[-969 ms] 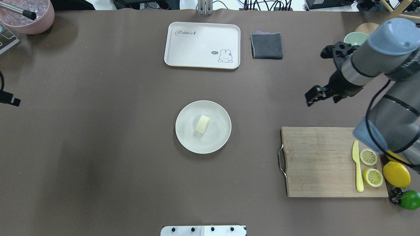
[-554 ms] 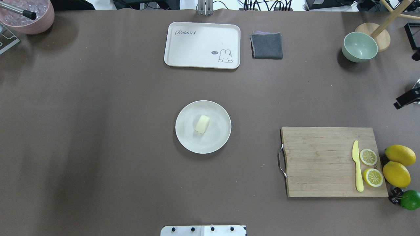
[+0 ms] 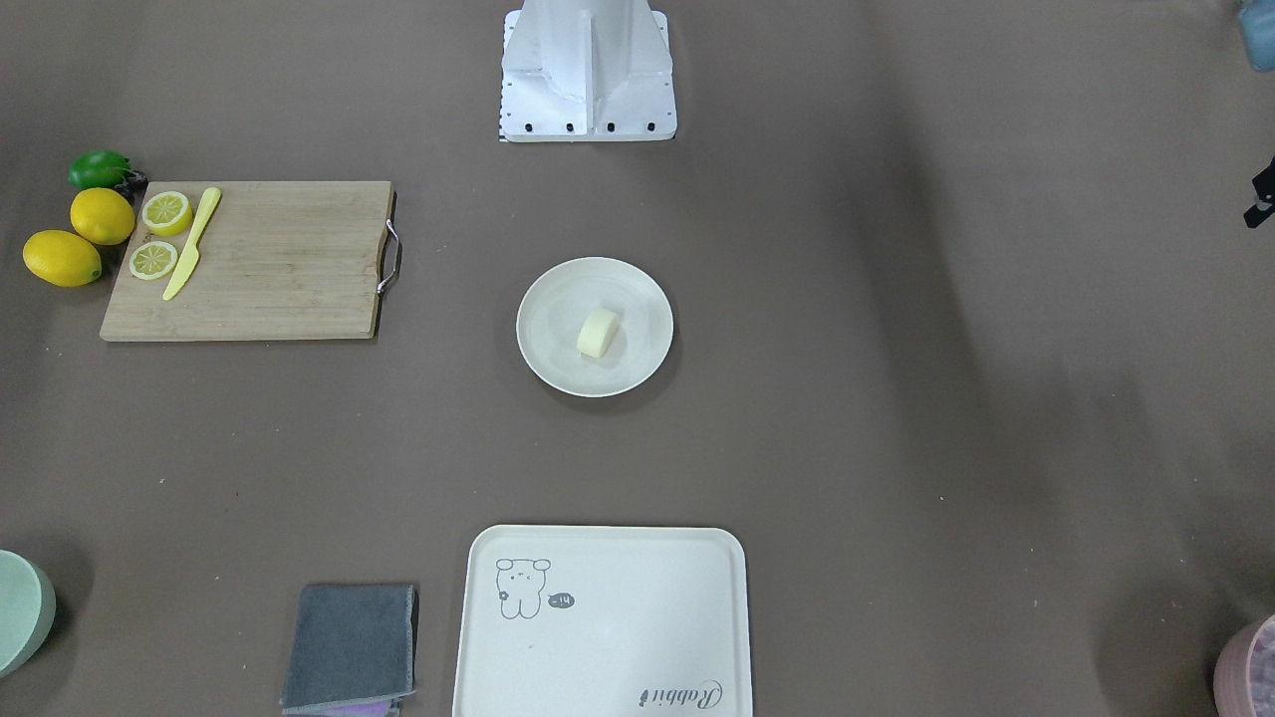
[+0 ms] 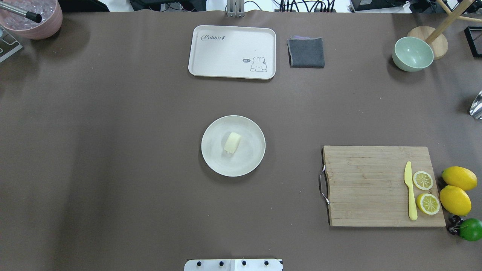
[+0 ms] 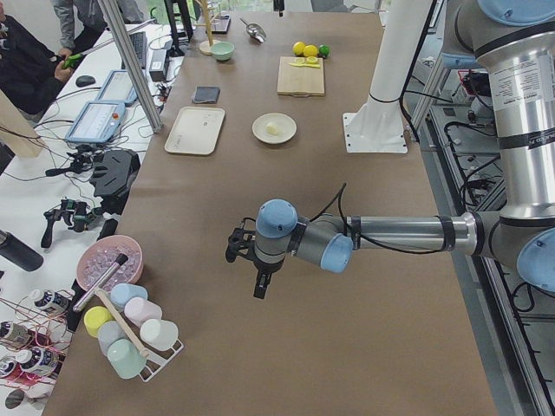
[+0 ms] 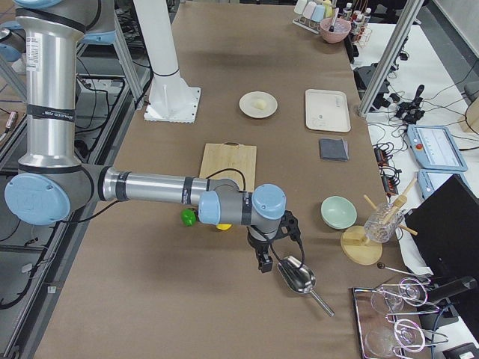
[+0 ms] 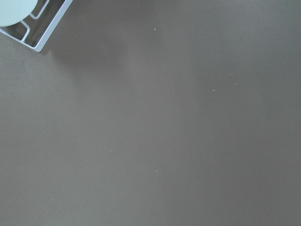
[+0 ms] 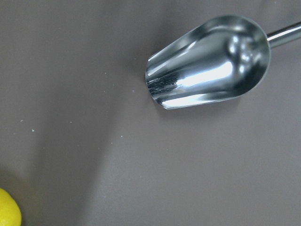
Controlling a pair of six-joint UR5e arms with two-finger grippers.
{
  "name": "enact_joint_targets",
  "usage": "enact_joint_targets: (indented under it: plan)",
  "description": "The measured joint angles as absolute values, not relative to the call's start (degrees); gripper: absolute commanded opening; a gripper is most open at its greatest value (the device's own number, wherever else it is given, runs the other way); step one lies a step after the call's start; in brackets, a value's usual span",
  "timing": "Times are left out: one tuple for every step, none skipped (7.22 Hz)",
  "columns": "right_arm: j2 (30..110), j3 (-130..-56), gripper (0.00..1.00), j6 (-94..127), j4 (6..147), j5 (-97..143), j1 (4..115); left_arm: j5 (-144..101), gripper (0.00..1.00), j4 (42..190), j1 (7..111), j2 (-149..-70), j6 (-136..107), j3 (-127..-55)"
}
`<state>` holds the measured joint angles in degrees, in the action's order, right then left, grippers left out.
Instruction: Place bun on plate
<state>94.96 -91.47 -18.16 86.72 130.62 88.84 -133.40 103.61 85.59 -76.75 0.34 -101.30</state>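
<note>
The pale cream bun (image 4: 232, 142) lies on its side near the middle of the round off-white plate (image 4: 249, 160), at the table's centre. It also shows in the front-facing view, bun (image 3: 598, 332) on plate (image 3: 551, 304). No gripper touches either. My left gripper (image 5: 248, 264) hovers over bare table far off toward the left end; I cannot tell its state. My right gripper (image 6: 263, 261) hangs at the right end beside a metal scoop (image 8: 207, 61); its state cannot be told either.
The rabbit tray (image 4: 232, 52) and a grey cloth (image 4: 306, 52) lie at the far side. To the right sits a cutting board (image 4: 369, 186) with a yellow knife (image 4: 409, 195), lemon slices and lemons. A green bowl (image 4: 412, 54) stands at the far right, a cup rack (image 5: 130, 334) at the left end.
My right arm has swung toward the table's right end and left the overhead view. The left gripper's tip has also gone from its left edge. Bun and plate have not moved.
</note>
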Motion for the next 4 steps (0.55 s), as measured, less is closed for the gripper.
enact_joint_targets:
  plan:
    - [95.02, -91.09, 1.0, -18.69, 86.83, 130.54, 90.3, -133.3, 0.98, 99.03, 87.21, -77.29, 3.5, -101.73]
    - [95.22, -90.97, 1.0, -18.72, 87.09, 130.56, 91.01, -133.05, 0.98, 96.78, 87.94, -77.38, 4.72, -101.71]
    - [95.34, -90.98, 1.0, -18.45, 87.3, 130.52, 91.27, -133.03, 0.98, 95.99, 88.2, -77.28, 5.01, -101.59]
    - [95.35, -91.07, 1.0, -18.2, 87.4, 130.51, 91.36, -133.2, 0.98, 95.81, 88.28, -77.14, 4.63, -101.54]
